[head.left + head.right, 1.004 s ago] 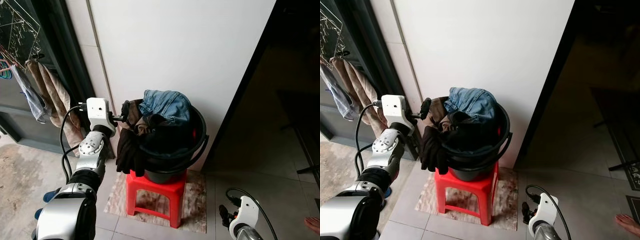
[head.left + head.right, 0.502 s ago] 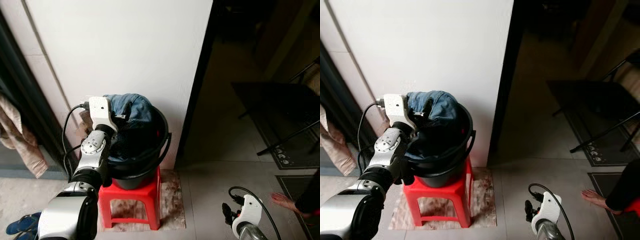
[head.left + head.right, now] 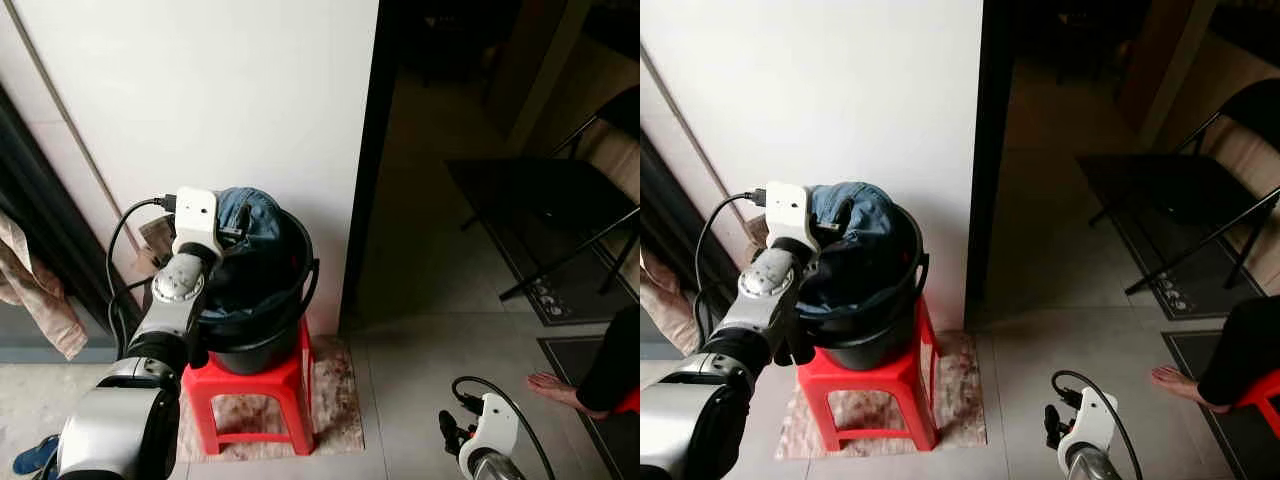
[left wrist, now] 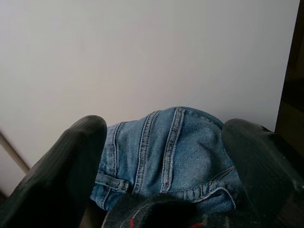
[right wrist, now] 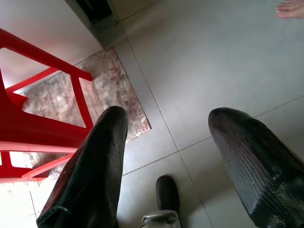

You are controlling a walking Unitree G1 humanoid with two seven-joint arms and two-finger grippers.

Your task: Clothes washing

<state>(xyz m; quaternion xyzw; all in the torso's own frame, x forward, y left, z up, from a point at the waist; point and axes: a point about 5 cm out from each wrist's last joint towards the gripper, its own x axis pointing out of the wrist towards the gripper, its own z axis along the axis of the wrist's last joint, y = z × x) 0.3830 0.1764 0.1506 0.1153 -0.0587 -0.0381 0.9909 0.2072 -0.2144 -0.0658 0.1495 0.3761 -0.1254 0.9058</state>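
Note:
A black bucket (image 3: pixel 268 318) heaped with clothes stands on a red plastic stool (image 3: pixel 250 385) against the white wall. Blue jeans (image 3: pixel 252 208) lie on top of the pile, over darker garments. My left gripper (image 3: pixel 236 233) reaches over the bucket's left rim, just short of the jeans. In the left wrist view its fingers (image 4: pixel 71 166) stand open, with the jeans (image 4: pixel 166 147) ahead between them and nothing held. My right gripper (image 3: pixel 449 432) hangs low near the floor, and its fingers (image 5: pixel 99 156) are open above the tiles.
A speckled mat (image 3: pixel 335 400) lies under the stool. A dark doorway (image 3: pixel 440 150) opens to the right, with a folding chair (image 3: pixel 560 190) beyond it. A person's bare foot (image 3: pixel 560 388) rests on the tiles at right. Cloths (image 3: pixel 40 290) hang at far left.
The camera has swung right, so more of the doorway and the person's foot has come into view. My left gripper has moved from beside the bucket's left rim to over the clothes.

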